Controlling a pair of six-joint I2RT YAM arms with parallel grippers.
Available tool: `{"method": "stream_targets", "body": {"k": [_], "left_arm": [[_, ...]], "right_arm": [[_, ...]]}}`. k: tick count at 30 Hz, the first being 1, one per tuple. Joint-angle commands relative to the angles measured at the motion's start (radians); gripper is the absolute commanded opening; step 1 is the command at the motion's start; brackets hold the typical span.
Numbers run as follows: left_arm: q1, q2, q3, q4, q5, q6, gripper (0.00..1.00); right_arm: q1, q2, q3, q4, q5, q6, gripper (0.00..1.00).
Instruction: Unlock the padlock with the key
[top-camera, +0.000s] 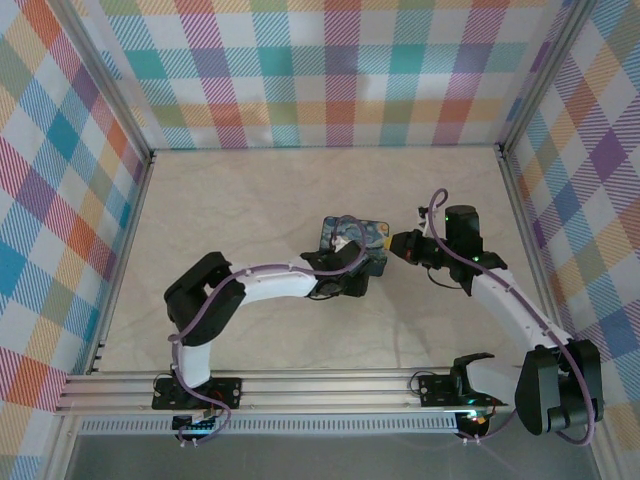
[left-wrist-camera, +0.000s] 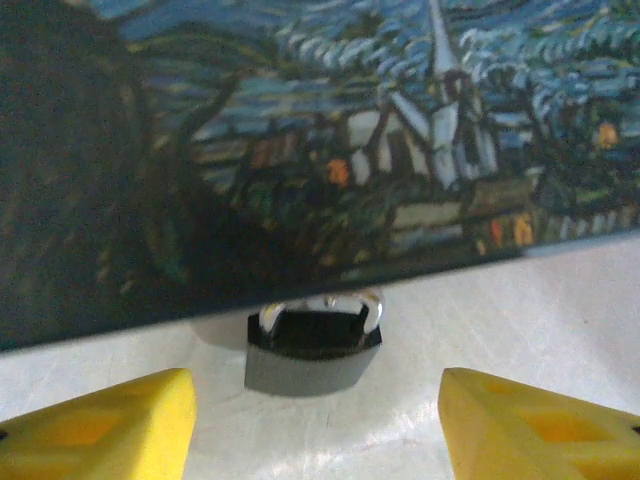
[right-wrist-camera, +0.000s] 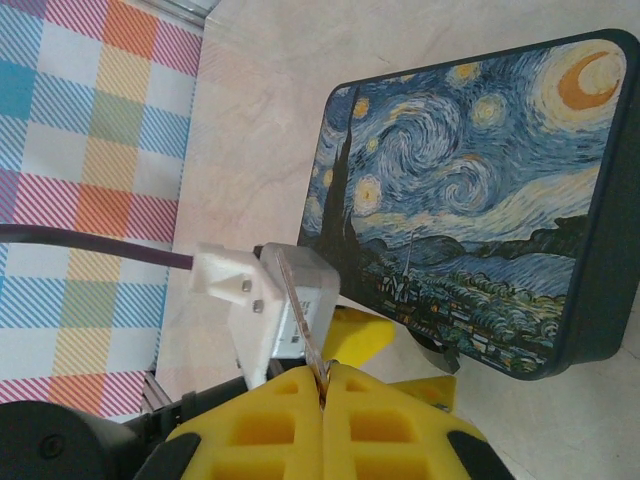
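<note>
I have the padlock (left-wrist-camera: 312, 350), unopened, at six o'clock of the tin (left-wrist-camera: 300, 150), between my spread left gripper (left-wrist-camera: 315, 405); my right gripper (right-wrist-camera: 326, 388) pinches the key (right-wrist-camera: 301, 312), uninserted.

In the lower part of the frame we see the left arm (top-camera: 270, 287) and the right arm (top-camera: 510, 305): white links, black joints, a purple cable (top-camera: 270, 267) along each. The fingers (left-wrist-camera: 100, 430) are yellow, with hollow cells.

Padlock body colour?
Near-black padlock body, silvery shackle; the left wrist view shows it best.
</note>
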Motion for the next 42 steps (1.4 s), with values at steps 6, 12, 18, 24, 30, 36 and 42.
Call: {"method": "stream_targets", "body": {"k": [6,12,18,24,30,36,42], "left_arm": [[-0.007,0.078,0.08,-0.058,-0.063,0.042,0.47],[-0.01,0.103,0.119,-0.123,-0.103,0.03,0.33],[-0.007,0.077,0.186,-0.29,-0.174,-0.031,0.26],[0.049,-0.035,0.187,-0.38,-0.153,-0.052,0.24],[0.143,-0.162,0.128,-0.41,-0.063,-0.087,0.23],[0.233,-0.266,0.114,-0.481,0.015,-0.135,0.22],[0.317,-0.321,0.115,-0.496,0.15,-0.23,0.2]], "right_arm": [[-0.015,-0.019,-0.002,-0.011,-0.009,-0.012,0.0],[-0.018,-0.003,-0.008,-0.01,-0.016,-0.023,0.0],[-0.018,-0.002,0.013,-0.103,-0.002,-0.08,0.0],[-0.018,-0.019,0.019,-0.116,-0.033,-0.088,0.0],[-0.018,-0.011,0.019,-0.114,-0.054,-0.091,0.0],[0.001,-0.002,0.02,-0.078,-0.085,-0.067,0.0],[0.131,0.003,0.007,0.007,-0.085,-0.018,0.0]]}}
